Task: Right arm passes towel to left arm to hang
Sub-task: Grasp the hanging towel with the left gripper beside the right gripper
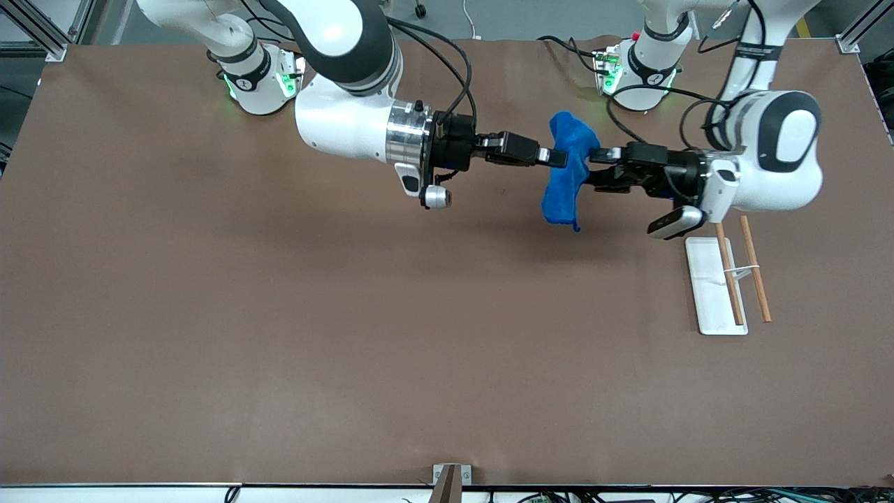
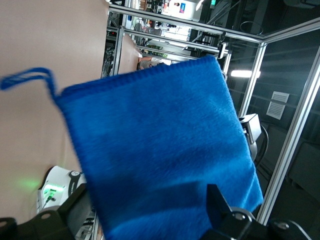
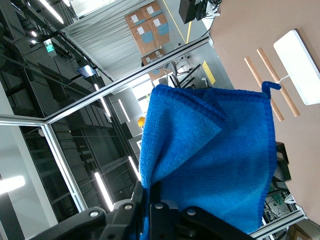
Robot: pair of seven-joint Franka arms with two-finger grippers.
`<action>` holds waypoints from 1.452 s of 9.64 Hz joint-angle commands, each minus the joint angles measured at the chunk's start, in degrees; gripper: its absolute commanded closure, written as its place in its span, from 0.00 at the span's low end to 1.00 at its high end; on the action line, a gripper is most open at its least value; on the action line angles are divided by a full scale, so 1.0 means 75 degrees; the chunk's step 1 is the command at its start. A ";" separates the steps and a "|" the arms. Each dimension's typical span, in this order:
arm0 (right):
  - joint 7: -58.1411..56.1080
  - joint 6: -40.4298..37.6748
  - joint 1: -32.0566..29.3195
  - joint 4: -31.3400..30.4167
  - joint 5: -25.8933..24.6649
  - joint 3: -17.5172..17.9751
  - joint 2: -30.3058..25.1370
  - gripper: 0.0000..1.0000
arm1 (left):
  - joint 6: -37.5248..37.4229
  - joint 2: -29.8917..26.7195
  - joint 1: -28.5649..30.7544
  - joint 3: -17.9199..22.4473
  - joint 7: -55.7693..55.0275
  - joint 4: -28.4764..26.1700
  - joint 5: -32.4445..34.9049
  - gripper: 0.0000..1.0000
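Towel (image 1: 567,168) midair, right claw (image 1: 548,156) pinching, left claw (image 1: 599,155) spread.

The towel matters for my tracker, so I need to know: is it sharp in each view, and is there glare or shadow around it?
Front view: the towel is sharp, evenly lit, with a faint soft shadow on the table below it. Left wrist view: the towel fills the picture and looks soft, its loop smeared. Right wrist view: crisp weave, but bright ceiling lights glare in the background.

High front camera facing robots, both wrist cameras close, sharing towel (image 1: 567,168)
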 commanded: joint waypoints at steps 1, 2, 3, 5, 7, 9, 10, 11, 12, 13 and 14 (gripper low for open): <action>-0.0182 0.0086 0.0008 0.0210 0.0164 0.0051 0.0082 1.00 | 0.0650 0.0104 0.0012 -0.0340 0.0433 -0.0257 -0.0423 0.01; -0.0182 0.0097 0.0008 0.0210 0.0164 0.0051 0.0082 1.00 | 0.0675 0.0197 0.0035 -0.0342 0.0597 -0.0257 -0.0436 0.01; -0.0194 0.0167 0.0020 0.0210 0.0164 0.0051 0.0082 1.00 | 0.0675 0.0209 0.0082 -0.0330 0.0703 -0.0257 -0.0436 0.03; -0.0194 0.0191 0.0020 0.0210 0.0164 0.0051 0.0082 1.00 | 0.0710 0.0291 0.0164 -0.0248 0.0960 -0.0187 -0.0425 0.32; -0.0194 0.0191 0.0031 0.0210 0.0164 0.0051 0.0082 1.00 | 0.0978 0.0257 0.0246 -0.0248 0.1125 -0.0152 -0.0367 0.89; -0.0194 0.0191 0.0031 0.0210 0.0164 0.0051 0.0082 1.00 | 0.0980 0.0245 0.0281 -0.0236 0.1161 -0.0152 -0.0110 1.00; -0.0194 0.0191 0.0031 0.0210 0.0164 0.0051 0.0082 1.00 | 0.0980 0.0245 0.0293 -0.0225 0.1173 -0.0140 0.0101 1.00; -0.0194 0.0191 0.0031 0.0210 0.0164 0.0051 0.0082 1.00 | 0.0980 0.0245 0.0281 -0.0074 0.1173 -0.0105 0.0137 1.00; -0.0194 0.0191 0.0031 0.0210 0.0164 0.0051 0.0082 1.00 | 0.0980 0.0256 0.0293 -0.0049 0.1173 -0.0047 0.0254 1.00; -0.0194 0.0191 0.0031 0.0210 0.0164 0.0051 0.0082 1.00 | 0.0980 0.0280 0.0281 0.0021 0.1091 0.0058 0.0394 1.00; -0.0194 0.0191 0.0020 0.0210 0.0164 0.0051 0.0082 1.00 | 0.0980 0.0280 0.0281 0.0045 0.1033 0.0141 0.0535 1.00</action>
